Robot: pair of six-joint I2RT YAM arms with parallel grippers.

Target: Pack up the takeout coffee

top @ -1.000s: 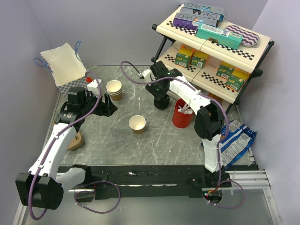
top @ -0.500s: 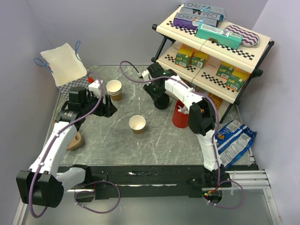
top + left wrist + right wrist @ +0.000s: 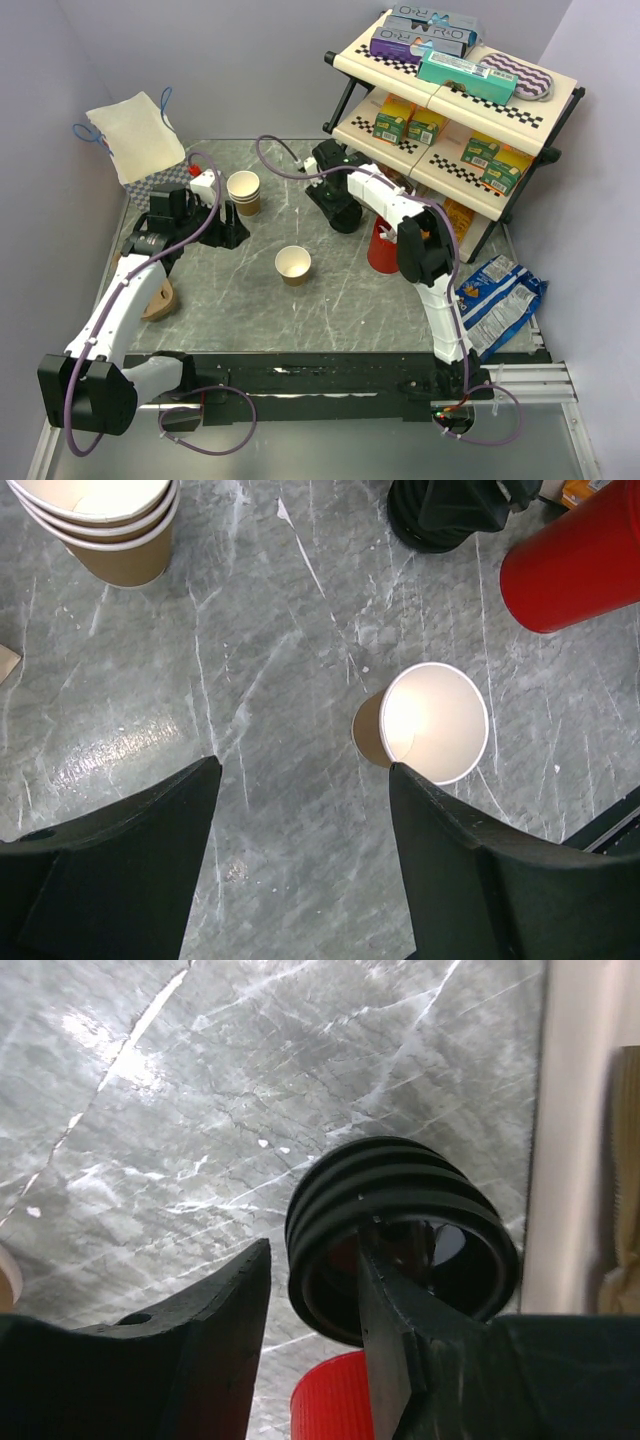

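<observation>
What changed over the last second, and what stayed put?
The right arm folded inward to the left, and the right tool moved down at the stack of black lids; nothing was grasped or released. The left tool, lidless cup, cup stack and red cup stayed put.

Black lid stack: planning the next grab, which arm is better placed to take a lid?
Right arm: jaws straddle the rim of the lid stack. Left arm: jaws hang open near the lidless cup, farther off.
</observation>
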